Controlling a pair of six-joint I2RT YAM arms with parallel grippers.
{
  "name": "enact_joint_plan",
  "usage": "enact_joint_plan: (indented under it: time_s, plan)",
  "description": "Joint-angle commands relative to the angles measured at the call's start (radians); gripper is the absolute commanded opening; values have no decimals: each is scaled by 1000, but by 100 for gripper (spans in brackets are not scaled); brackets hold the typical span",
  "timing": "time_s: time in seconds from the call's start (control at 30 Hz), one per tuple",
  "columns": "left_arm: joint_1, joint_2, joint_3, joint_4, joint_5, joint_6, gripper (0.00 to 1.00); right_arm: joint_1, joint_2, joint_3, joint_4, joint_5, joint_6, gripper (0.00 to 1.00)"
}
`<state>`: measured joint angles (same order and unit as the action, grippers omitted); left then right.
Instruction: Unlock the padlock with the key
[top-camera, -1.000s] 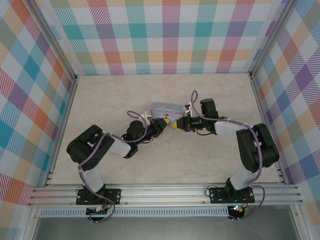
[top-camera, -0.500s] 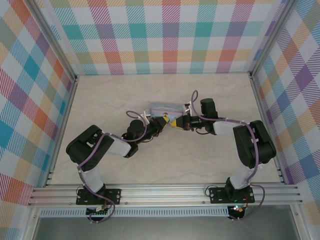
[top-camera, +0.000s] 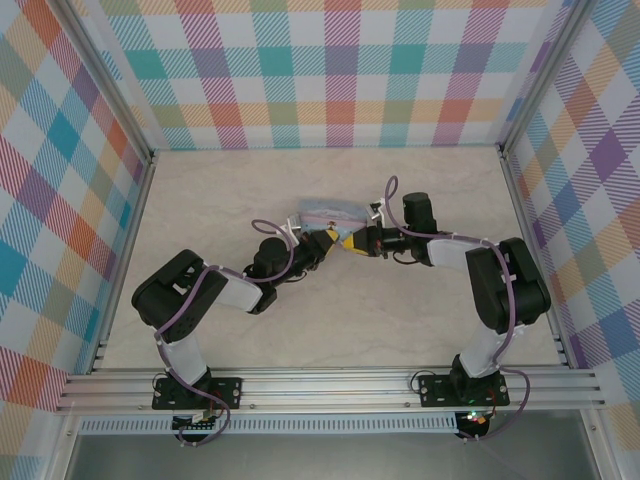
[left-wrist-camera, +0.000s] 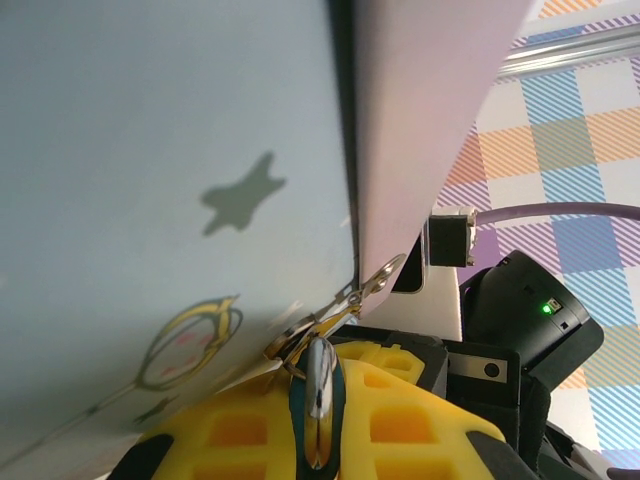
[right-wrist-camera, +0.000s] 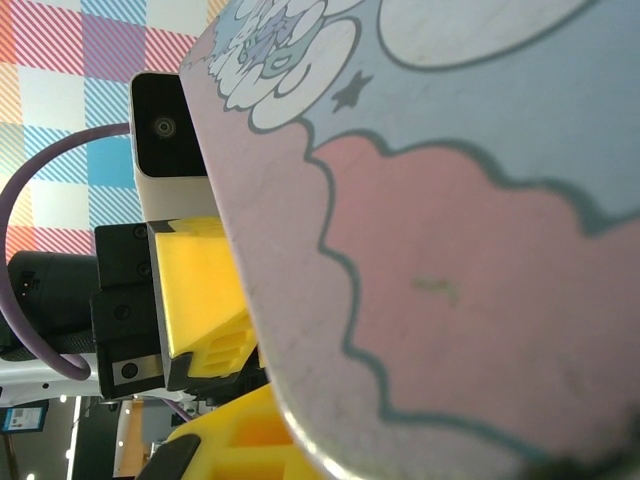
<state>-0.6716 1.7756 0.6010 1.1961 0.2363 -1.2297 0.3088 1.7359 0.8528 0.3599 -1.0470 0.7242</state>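
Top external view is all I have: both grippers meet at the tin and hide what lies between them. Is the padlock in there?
Observer: Yes. In the left wrist view the padlock stands edge-on below the tin, yellow fingers against both its sides.
Operator: Is the key in it?
Observer: Cannot tell. A thin metal piece slants up from the padlock's top along the tin's edge; key or clasp, I cannot say.
Operator: And the right gripper?
Observer: Shut. Its wrist view has the tin's cartoon-printed face close up, one yellow finger beside the tin's edge.
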Motion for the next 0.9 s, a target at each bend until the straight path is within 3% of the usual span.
enact_joint_plan:
  time_s: [0.0,0.4,0.6,0.87]
  plan:
    - [-46,-40,33,138,195,28,0,13,22,56,122,90,28,1]
    - [-47,-56,28,137,207,32,0,5,74,147,72,143,20,1]
    - [-48,-49,18,137,186,35,0,-40,32,137,36,150,1,2]
    - [-48,-36,28,139,139,23,0,4,27,53,78,166,30,1]
